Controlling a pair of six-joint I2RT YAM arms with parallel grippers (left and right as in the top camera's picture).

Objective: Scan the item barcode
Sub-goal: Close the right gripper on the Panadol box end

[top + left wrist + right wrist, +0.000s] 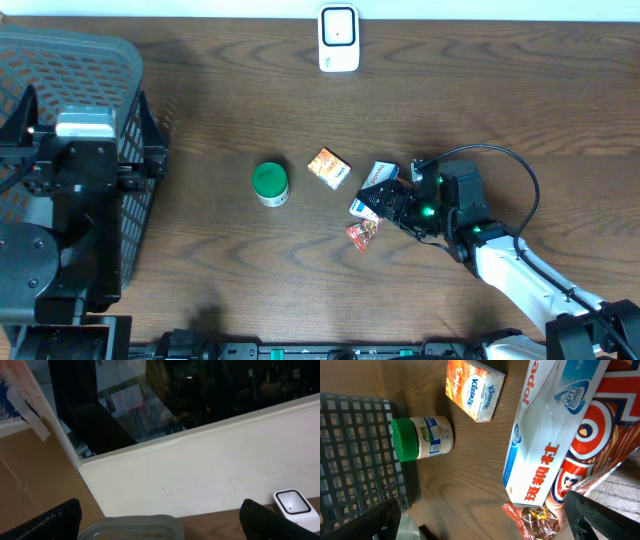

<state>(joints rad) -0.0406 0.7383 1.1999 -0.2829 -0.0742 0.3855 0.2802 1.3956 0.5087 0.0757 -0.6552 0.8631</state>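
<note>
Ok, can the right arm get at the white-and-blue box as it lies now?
Probably yes: the right gripper hovers just above the white-and-blue box with its jaws open, and nothing lies on top of the box.

Overhead, the right claw (392,205) lay over the white box (360,208) and the red-and-white pack (380,174), hiding part of each, and their print was too small to read. The left arm (70,190) covered much of the basket (90,70), which the left edge cut off. From the right wrist, box and pack ran out past the top edge, and the small red packet (530,520) past the bottom. From the left wrist, only the basket's rim and part of the scanner (295,505) showed, and the room behind the glass (200,395) was dark and blurred.
</note>
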